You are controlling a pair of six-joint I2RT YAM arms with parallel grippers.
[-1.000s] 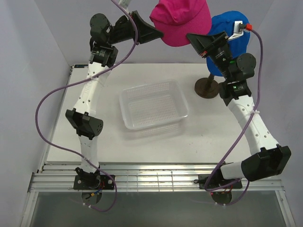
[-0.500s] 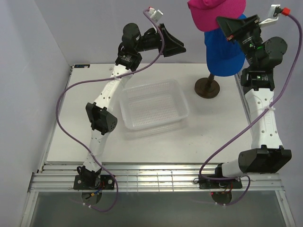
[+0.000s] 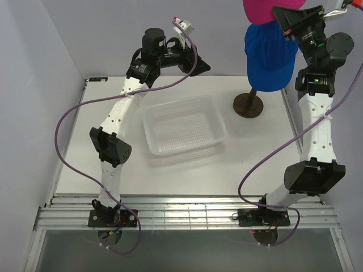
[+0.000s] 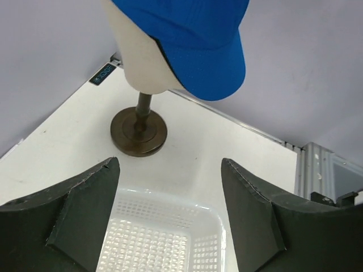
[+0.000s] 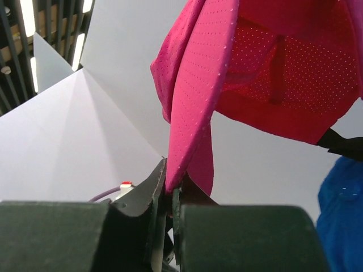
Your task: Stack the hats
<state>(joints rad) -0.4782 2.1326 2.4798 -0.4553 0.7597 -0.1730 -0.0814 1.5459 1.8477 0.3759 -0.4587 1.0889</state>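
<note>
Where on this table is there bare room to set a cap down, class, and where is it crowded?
Bare table runs along the near edge, in front of the clear tray. Another patch lies between the tray and the right arm, before the stand base. Crowded: the far right, around the blue cap.

White table [image 3: 252, 144]: clear perforated tray [image 3: 184, 126] mid-table; round brown stand base [image 3: 248, 105] behind-right, near, apart.

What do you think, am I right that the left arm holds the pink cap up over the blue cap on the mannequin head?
No. The right gripper, not the left, holds the magenta cap by its brim, as the right wrist view shows. It is up over the blue cap on the mannequin head; the left gripper is open.
</note>
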